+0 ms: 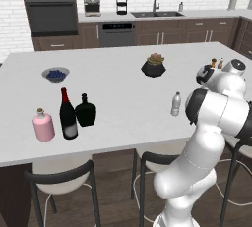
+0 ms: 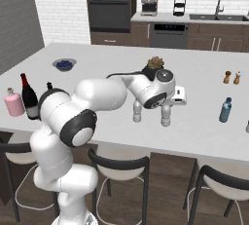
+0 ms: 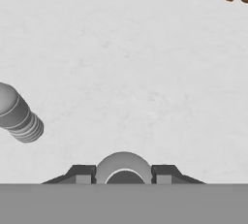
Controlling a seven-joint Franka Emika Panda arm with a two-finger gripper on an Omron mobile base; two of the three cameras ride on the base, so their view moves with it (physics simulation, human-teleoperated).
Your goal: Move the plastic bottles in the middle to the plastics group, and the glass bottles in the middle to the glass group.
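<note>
The small clear plastic bottle (image 1: 175,103) stands upright mid-counter, just beside the gripper (image 2: 166,120), which holds another clear plastic bottle; I cannot tell how far its jaws are parted. The bottle looks light, tippy and slick: best gripped around its ribbed body, below the cap.

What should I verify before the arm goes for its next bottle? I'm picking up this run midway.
1. Wine bottle in the glass group, between pink bottle and black flask: ok.
2. Clear plastic bottle moved to the blue bottle: not ok, it stands mid-counter, upright.
3. Gripper empty: not ok, a second clear bottle between the fingertips in the hand view.
4. Gripper centred over the clear bottle: not ok, the bottle sits off to the left in the hand view.
5. Room beside the blue bottle: ok, the shakers stand apart from it.
</note>
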